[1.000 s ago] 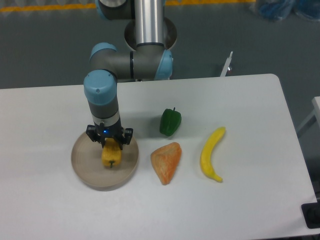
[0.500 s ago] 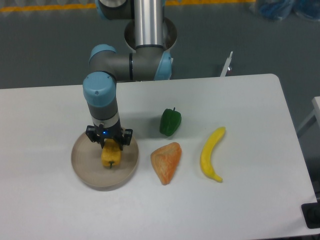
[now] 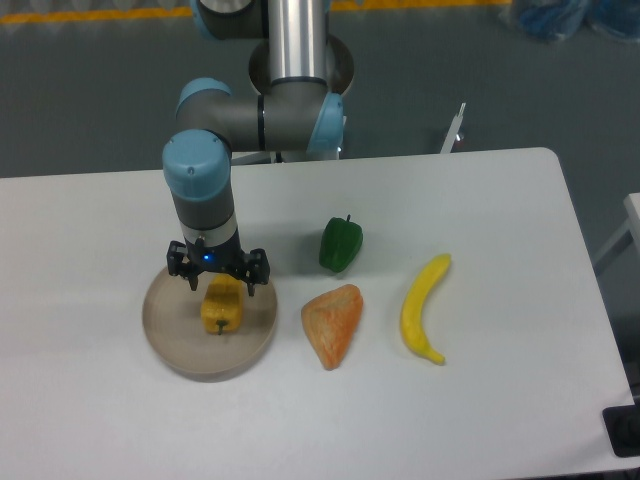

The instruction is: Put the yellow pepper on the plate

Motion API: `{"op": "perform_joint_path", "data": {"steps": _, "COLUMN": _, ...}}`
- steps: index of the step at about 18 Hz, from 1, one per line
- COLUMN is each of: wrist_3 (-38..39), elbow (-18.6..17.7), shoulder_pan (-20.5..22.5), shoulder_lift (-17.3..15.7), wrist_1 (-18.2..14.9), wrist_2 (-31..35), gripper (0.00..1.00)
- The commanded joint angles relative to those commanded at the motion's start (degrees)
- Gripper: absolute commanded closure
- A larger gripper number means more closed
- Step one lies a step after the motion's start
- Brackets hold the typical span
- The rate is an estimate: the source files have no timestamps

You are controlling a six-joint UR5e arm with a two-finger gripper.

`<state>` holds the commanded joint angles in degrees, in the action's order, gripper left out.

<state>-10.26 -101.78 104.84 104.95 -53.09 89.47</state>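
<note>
At the left, the plate (image 3: 165, 335) holds the pepper (image 3: 222, 306), which sits about in its middle, lying on its side with its long axis running from the gripper toward the near rim, stem end nearest me. The gripper (image 3: 218, 278) hangs right above the pepper's far end, fingers pointing straight down. The jaws look spread to either side of the pepper rather than pinching it, though from here I can't say for sure that the fingers are clear of it. So the way out is straight up, I'd judge; the pepper lies directly below the tool. To the right, well off the plate, lie a green pepper (image 3: 340, 244), an orange wedge (image 3: 333, 323) and a banana (image 3: 423, 308).
</note>
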Motion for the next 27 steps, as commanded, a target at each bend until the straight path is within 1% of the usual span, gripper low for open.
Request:
{"op": "perform_joint_path", "data": {"steps": 2, "wrist_3": -4.7, "elbow": -0.2, "shoulder_pan": 3.2, "shoulder_lift": -1.4, "wrist_1": -0.4, "wrist_2": 0.7, "gripper": 0.0}}
{"op": "perform_joint_path", "data": {"steps": 4, "wrist_3": -9.6, "elbow": -0.6, "shoulder_pan": 5.0, "shoulder_lift": -1.8, "wrist_1": -0.4, "wrist_2": 2.7, "gripper": 0.0}}
{"op": "perform_joint_path", "data": {"steps": 6, "wrist_3": -15.6, "elbow": -0.5, "shoulder_pan": 11.1, "shoulder_lift": -2.2, "wrist_1": -0.9, "wrist_2": 2.8, "gripper": 0.0}}
{"op": "perform_joint_path", "data": {"steps": 9, "wrist_3": -24.9, "elbow": 0.4, "shoulder_pan": 16.3, "shoulder_lift": -3.4, "wrist_1": -1.1, "wrist_2": 2.8, "gripper": 0.0}}
{"op": "perform_joint_path", "data": {"steps": 10, "wrist_3": -29.1, "elbow": 0.6, "shoulder_pan": 19.1, "shoulder_lift": -3.5, "wrist_1": -0.9, "wrist_2": 2.8, "gripper": 0.0}}
{"op": "perform_joint_path", "data": {"steps": 11, "wrist_3": -33.3, "elbow": 0.8, "shoulder_pan": 20.8, "shoulder_lift": -3.4, "wrist_1": -0.5, "wrist_2": 2.9, "gripper": 0.0}}
{"op": "perform_joint_path", "data": {"steps": 12, "wrist_3": -37.4, "elbow": 1.9, "shoulder_pan": 21.7, "shoulder_lift": -2.8, "wrist_1": -0.6, "wrist_2": 3.6, "gripper": 0.0}}
{"op": "perform_joint_path", "data": {"steps": 13, "wrist_3": -41.3, "elbow": 2.5, "shoulder_pan": 22.5, "shoulder_lift": -2.6, "wrist_1": -0.7, "wrist_2": 6.0, "gripper": 0.0}}
{"op": "perform_joint_path", "data": {"steps": 15, "wrist_3": -43.9, "elbow": 3.5, "shoulder_pan": 23.4, "shoulder_lift": -2.3, "wrist_1": -0.5, "wrist_2": 7.6, "gripper": 0.0}}
{"op": "perform_joint_path", "data": {"steps": 18, "wrist_3": -48.7, "elbow": 4.3, "shoulder_pan": 24.3, "shoulder_lift": -1.9, "wrist_1": -0.5, "wrist_2": 7.7, "gripper": 0.0}}
{"op": "perform_joint_path", "data": {"steps": 27, "wrist_3": -49.0, "elbow": 4.4, "shoulder_pan": 24.4, "shoulder_lift": -1.9, "wrist_1": -0.3, "wrist_2": 7.6, "gripper": 0.0}}
